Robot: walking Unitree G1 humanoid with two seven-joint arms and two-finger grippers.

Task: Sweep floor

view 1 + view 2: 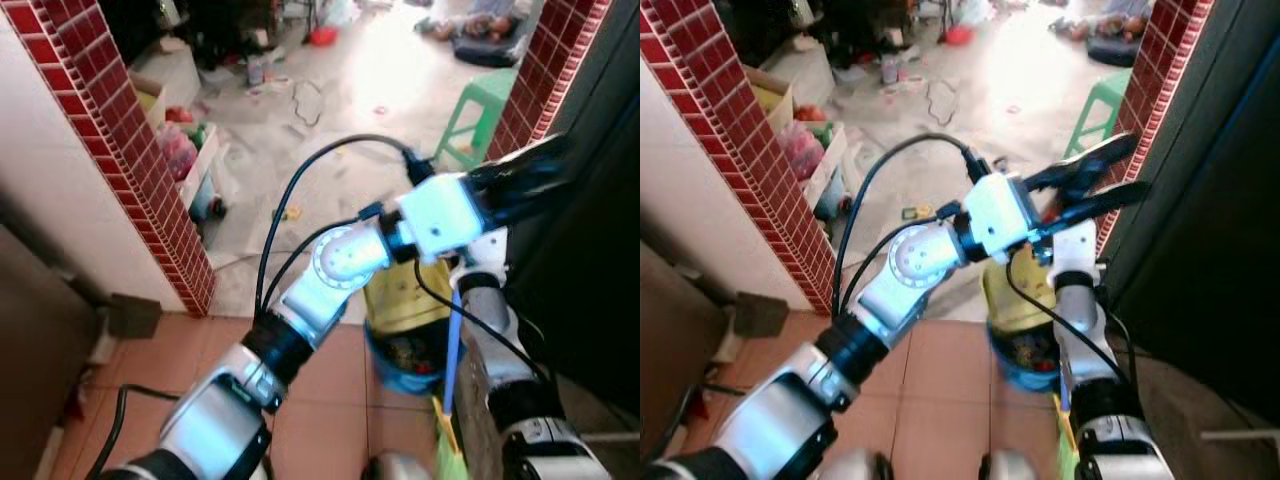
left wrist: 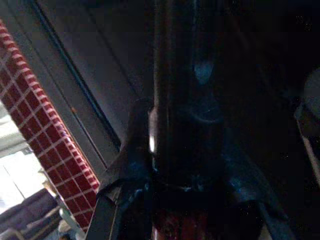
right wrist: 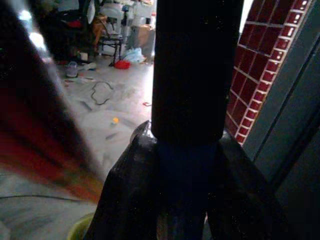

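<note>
Right of centre in the left eye view, the right gripper [image 3: 182, 190] is clamped around the broom handle [image 1: 453, 350], a blue shaft topped by a dark ribbed grip, with the black fingers [image 3: 132, 190] pressed against either side. The broom's green-yellow bristles [image 1: 447, 450] sit near the bottom edge, on the terracotta tile floor [image 1: 330, 390], just beside a blue dustpan [image 1: 405, 360] with a yellow back that already holds bits of rubbish. Higher, at centre right, the left gripper [image 1: 525, 175] is closed on a dark pole, by my reading the handle of the dustpan.

To sweep well from here, both holds should stay firm so neither handle can twist, and the lower arm should draw the bristles in short, low strokes toward the dustpan mouth. The red brick pillar [image 1: 150, 170] and the dark door [image 1: 590, 250] crowd both sides, so strokes need to stay narrow. The littered pale floor [image 1: 350, 110] beyond, by the green stool [image 1: 480, 110], looks unswept.
</note>
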